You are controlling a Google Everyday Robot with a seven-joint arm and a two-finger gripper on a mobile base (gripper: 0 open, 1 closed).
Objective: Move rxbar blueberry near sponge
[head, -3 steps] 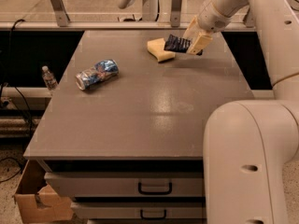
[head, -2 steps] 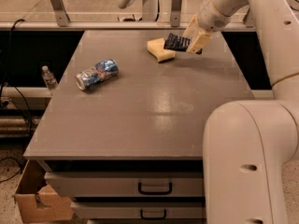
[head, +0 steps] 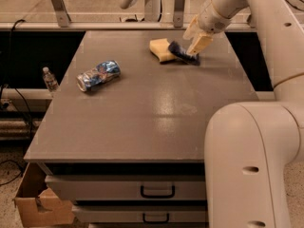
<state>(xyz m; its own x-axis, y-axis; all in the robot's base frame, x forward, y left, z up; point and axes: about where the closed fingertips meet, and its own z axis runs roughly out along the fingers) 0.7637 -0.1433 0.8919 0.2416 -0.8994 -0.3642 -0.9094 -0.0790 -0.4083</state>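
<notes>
The rxbar blueberry [head: 182,53], a dark navy wrapper, is at the far right of the table, its left end touching the pale yellow sponge [head: 160,50]. My gripper [head: 195,51] comes down from the upper right and is opening over the bar's right end. It has let go of the bar, which lies on the tabletop. The gripper leaves the bar's right tip in view.
A crushed blue-and-silver can [head: 98,75] lies on the left of the grey table [head: 142,122]. A small water bottle [head: 49,79] stands past the table's left edge. Drawers [head: 156,191] are under the front edge, a cardboard box [head: 40,205] on the floor at left. My arm's white body [head: 251,165] fills the right foreground.
My gripper has let go of the bar, which has come down beside the sponge. The can and the sponge have not moved.
</notes>
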